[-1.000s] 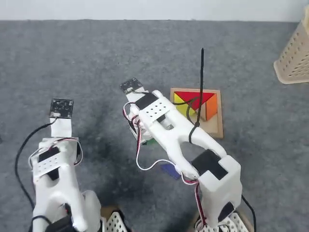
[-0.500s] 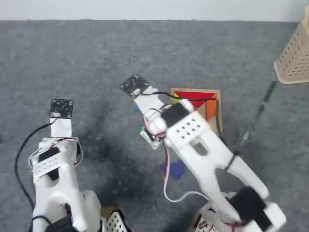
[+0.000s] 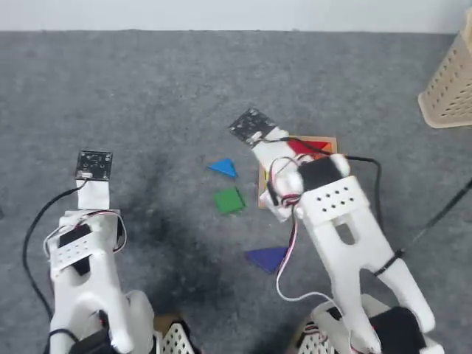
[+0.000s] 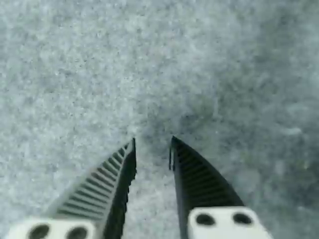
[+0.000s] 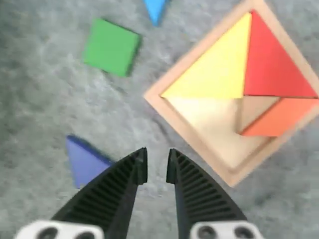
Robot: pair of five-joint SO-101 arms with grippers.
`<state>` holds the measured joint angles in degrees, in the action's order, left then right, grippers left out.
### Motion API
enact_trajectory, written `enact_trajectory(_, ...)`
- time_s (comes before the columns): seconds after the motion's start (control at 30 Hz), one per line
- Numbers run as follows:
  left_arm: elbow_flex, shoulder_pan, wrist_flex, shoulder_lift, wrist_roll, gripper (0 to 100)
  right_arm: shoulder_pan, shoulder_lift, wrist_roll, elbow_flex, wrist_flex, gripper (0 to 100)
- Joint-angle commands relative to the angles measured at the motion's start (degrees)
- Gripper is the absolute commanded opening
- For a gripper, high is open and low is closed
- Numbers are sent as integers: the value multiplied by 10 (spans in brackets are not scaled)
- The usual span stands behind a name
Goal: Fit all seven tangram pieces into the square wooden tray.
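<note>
The square wooden tray (image 5: 184, 125) holds a yellow triangle (image 5: 219, 69), a red triangle (image 5: 271, 64) and an orange parallelogram (image 5: 279, 117); part of its floor is bare. On the carpet beside it lie a green square (image 5: 110, 47), a light blue triangle (image 5: 155, 7) and a dark blue triangle (image 5: 84, 162). My right gripper (image 5: 158, 167) hovers over the carpet just off the tray's corner, narrowly open with nothing in it. In the high view the right arm (image 3: 324, 195) covers most of the tray (image 3: 330, 140). My left gripper (image 4: 152, 142) is narrowly open over bare carpet.
From above, the light blue triangle (image 3: 223, 168), the green square (image 3: 228, 200) and the dark blue triangle (image 3: 267, 258) lie between the two arms. The left arm (image 3: 77, 251) sits at the near left. A pale slatted basket (image 3: 450, 81) stands at the far right edge.
The right arm swung to the right, from over the loose pieces to the tray, uncovering the light blue triangle and green square. The left arm kept still.
</note>
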<state>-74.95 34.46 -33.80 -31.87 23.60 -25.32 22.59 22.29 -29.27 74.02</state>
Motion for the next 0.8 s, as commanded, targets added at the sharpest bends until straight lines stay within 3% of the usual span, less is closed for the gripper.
enact_trajectory(0.0,24,0,5,0,2,107,37,29,32,4,-6,69)
enact_trajectory(0.3,24,0,5,0,2,107,77,29,89,4,-7,69)
enact_trajectory(0.77,24,0,5,0,2,107,77,29,91,-18,-31,69)
